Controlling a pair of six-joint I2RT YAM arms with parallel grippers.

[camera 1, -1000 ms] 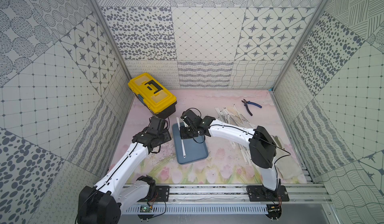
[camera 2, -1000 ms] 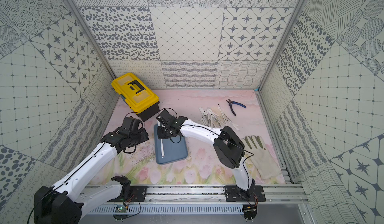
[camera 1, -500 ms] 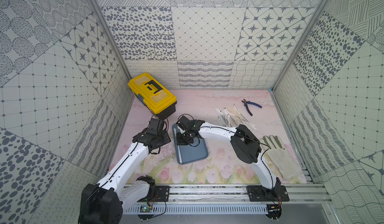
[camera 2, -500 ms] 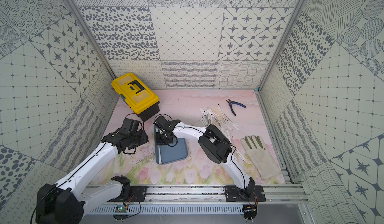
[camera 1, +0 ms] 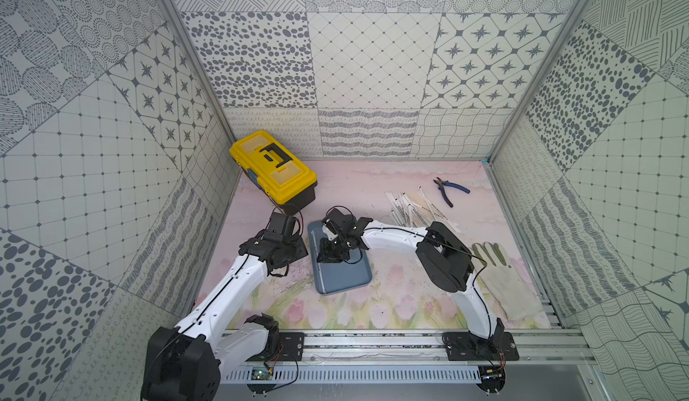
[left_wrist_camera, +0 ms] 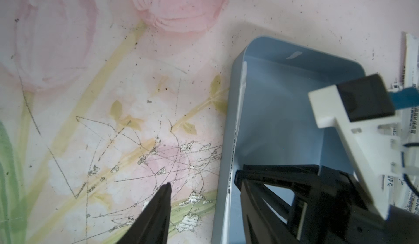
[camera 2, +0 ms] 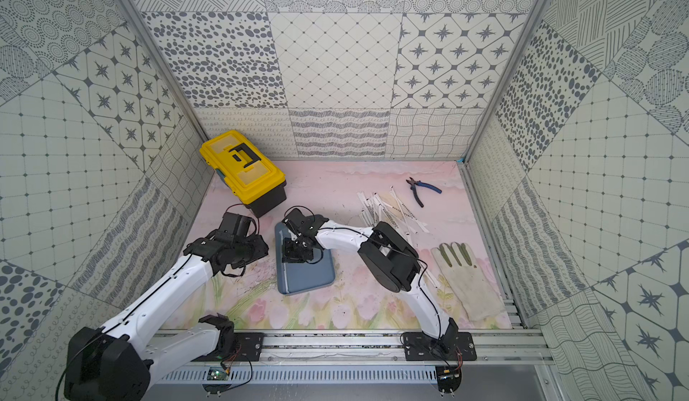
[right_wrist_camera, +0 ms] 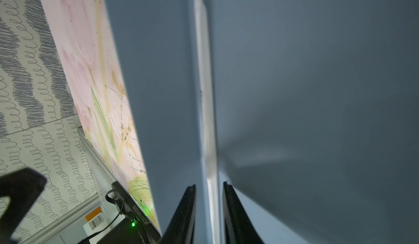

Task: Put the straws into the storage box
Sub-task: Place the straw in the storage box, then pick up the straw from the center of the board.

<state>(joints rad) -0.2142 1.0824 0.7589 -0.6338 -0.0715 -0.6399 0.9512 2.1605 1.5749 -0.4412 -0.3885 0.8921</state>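
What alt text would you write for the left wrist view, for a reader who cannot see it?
A blue-grey storage box sits on a tulip-printed mat, one white wrapped straw lying along its inner wall. The right gripper reaches into the box, and the left gripper, open, points at the scratched mat beside it.

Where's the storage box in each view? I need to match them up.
In a top view, storage box: just below centre.
In a top view: just below centre too.
Left wrist: right half.
Right wrist: fills most of it.
Shared landmark: right pincer down inside it.
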